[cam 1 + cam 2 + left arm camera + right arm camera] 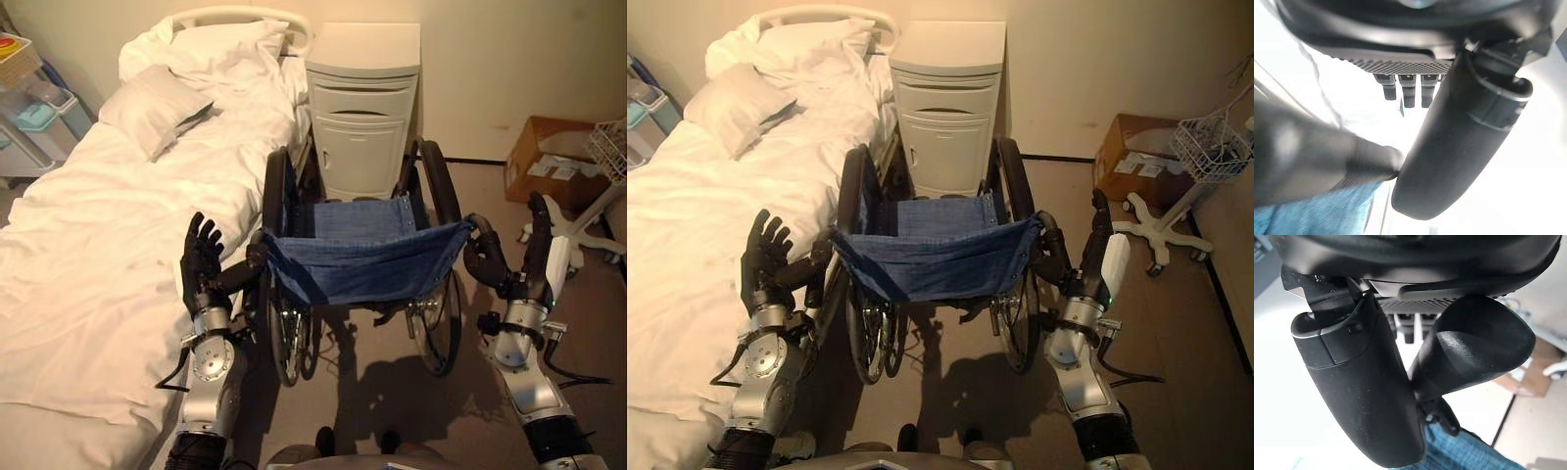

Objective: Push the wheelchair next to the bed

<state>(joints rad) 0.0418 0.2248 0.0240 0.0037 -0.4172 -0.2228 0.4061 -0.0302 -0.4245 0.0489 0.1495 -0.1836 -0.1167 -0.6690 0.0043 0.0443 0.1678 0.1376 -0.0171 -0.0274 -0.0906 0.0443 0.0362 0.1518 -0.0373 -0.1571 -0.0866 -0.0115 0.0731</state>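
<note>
Wheelchair (362, 255) stands beside the bed (108, 215), facing a white cabinet (361, 108) at the wall. Left hand (201, 257) is wide, fingers straight, thumb against the left push handle (243, 274). Right hand (537, 257) likewise flat, fingers straight, against the right handle (482, 250)

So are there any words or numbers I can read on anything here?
No readable text anywhere.
Cardboard box: pale labels, print too small to read.
Colourful box at the far left: markings too blurred to read.
Wheelchair, cabinet, bed: no writing visible.
</note>
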